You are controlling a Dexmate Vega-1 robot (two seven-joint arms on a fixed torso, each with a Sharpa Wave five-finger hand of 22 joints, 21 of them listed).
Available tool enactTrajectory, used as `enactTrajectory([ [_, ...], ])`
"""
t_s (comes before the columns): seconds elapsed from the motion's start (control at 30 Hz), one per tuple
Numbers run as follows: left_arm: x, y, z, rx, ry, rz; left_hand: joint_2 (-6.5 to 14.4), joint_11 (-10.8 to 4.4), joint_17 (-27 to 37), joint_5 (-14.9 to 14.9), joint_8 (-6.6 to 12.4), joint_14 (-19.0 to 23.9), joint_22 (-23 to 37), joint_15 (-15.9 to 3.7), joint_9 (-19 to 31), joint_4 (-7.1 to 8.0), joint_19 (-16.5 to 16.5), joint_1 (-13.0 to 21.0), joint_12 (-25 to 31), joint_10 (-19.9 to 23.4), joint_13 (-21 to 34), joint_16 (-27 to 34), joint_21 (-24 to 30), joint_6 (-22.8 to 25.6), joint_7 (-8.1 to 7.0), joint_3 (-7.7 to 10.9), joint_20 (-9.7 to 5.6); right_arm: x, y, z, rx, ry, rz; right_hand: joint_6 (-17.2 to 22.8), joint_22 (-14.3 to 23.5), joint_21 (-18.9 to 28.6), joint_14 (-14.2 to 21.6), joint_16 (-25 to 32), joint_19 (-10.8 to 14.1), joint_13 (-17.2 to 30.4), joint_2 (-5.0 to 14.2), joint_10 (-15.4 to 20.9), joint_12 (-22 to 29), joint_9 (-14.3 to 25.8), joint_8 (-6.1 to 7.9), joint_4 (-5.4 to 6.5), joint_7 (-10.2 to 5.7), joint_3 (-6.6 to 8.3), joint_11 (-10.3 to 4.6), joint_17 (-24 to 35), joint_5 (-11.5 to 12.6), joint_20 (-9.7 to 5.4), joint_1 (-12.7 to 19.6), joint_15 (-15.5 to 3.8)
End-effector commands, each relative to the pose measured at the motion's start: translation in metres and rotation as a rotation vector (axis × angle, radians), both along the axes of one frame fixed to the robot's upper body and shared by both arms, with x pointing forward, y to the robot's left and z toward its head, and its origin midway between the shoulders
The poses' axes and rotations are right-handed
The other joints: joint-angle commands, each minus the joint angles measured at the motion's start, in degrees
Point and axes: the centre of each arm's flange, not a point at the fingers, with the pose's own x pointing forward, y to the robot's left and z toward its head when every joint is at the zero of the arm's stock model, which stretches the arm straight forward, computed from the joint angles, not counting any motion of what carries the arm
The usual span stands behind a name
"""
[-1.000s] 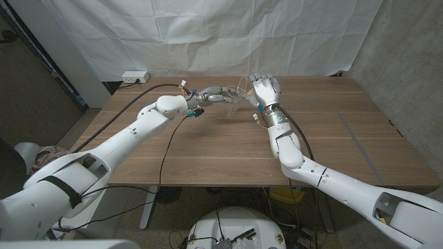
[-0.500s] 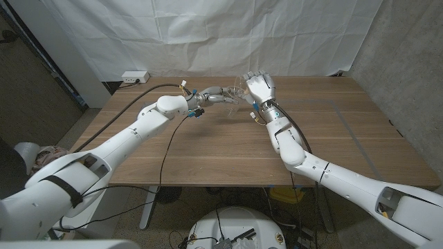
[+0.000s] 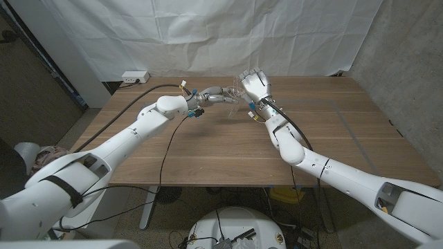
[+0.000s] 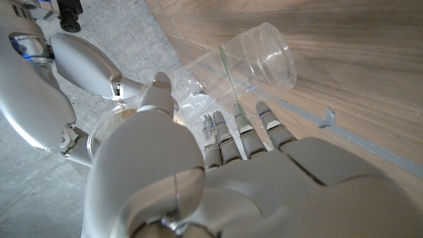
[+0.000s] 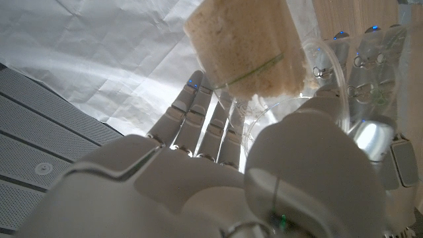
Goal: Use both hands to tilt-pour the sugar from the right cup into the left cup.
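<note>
A: Where are the hands relative to the table [image 3: 228, 149] edges?

B: Both up near the far edge, about mid-width. Left hand [image 3: 216, 94] and right hand [image 3: 255, 86] nearly meet there. The near half of the wood is bare; a white box sits at the far left corner and grey tape runs down the right side. White curtain [image 3: 208, 34] hangs right behind the far edge.

A: Cups?

B: Two clear plastic ones. Left cup [image 4: 254, 59] is clamped in the left hand's fingers [image 4: 228, 135], lying over on its side, and looks to have nothing in it. Right cup [image 5: 248, 49] is wrapped by the right hand's fingers [image 5: 198, 122] and thumb, tipped, packed with pale sugar [image 5: 241, 46] that fills most of it.

A: Rims touching?

B: Can't tell. The cups sit just beside each other between the hands; in the head view they are too faint to separate.

A: Anything else on the table?

B: A black cable [image 3: 165, 149] runs across it from the left wrist.
</note>
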Motion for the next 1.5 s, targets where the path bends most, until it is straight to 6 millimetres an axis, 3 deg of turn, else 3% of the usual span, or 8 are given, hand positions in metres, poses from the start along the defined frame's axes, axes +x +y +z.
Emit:
enactTrajectory([
  [0.03, -0.001, 0.002, 0.0, -0.005, 0.002, -0.002, 0.59, 0.1, 0.18, 0.13, -0.01, 0.28, 0.13, -2.66, 0.18, -0.01, -0.09, 0.06, 0.01, 0.17, -0.05, -0.13, 0.35, 0.17, 0.44, 0.44, 0.16, 0.004, 0.0, 0.002, -0.08, -0.007, -0.058, 1.24, 0.15, -0.24, 0.56, -0.15, -0.07, 0.14, 0.52, 0.18, 0.31, 0.1, 0.28, 0.15, -1.28, -0.57, -0.42, 0.19, 0.3, 0.02, -0.42, -8.56],
  [0.83, 0.005, 0.0, 0.0, -0.006, 0.016, -0.013, 0.65, 0.06, 0.14, 0.12, -0.22, 0.38, 0.14, -2.71, 0.35, -0.03, -0.12, -0.15, -0.09, 0.22, -0.11, -0.25, 0.43, 0.4, 0.41, 0.55, 0.17, -0.002, -0.025, 0.01, -0.121, -0.127, -0.071, 2.64, 0.04, -0.74, 0.5, -1.46, -1.07, 0.37, 0.35, 0.29, 0.26, -0.1, 0.94, 0.44, -2.39, -1.98, -1.3, 0.47, 0.21, -0.62, -0.17, -8.69],
  [1.17, 0.007, -0.001, 0.002, -0.011, 0.019, -0.016, 0.64, 0.13, 0.13, 0.12, -0.31, 0.39, 0.14, -2.78, 0.41, -0.05, -0.13, -0.2, -0.08, 0.31, -0.13, -0.28, 0.45, 0.41, 0.45, 0.57, 0.17, -0.001, -0.022, 0.006, -0.186, -0.125, -0.087, 4.11, 0.03, -1.19, 0.09, -2.19, -2.04, 0.62, 0.22, 0.29, 0.25, -0.26, 1.5, 0.15, -3.71, -2.34, -2.4, 0.61, 0.19, -0.8, 0.76, -8.83],
  [1.5, 0.008, -0.002, 0.003, -0.013, 0.022, -0.021, 0.69, 0.09, 0.12, 0.13, -0.32, 0.43, 0.14, -2.68, 0.46, -0.11, -0.12, -0.17, -0.1, 0.36, -0.15, -0.31, 0.48, 0.62, 0.44, 0.66, 0.19, 0.0, -0.019, 0.009, -0.202, -0.131, -0.11, 4.2, 0.03, -1.23, 0.03, -2.54, -2.02, 0.67, 0.21, 0.13, 0.06, -0.39, 1.49, 0.23, -3.92, -2.64, -2.55, 0.76, 0.1, -0.87, 0.93, -8.86],
])
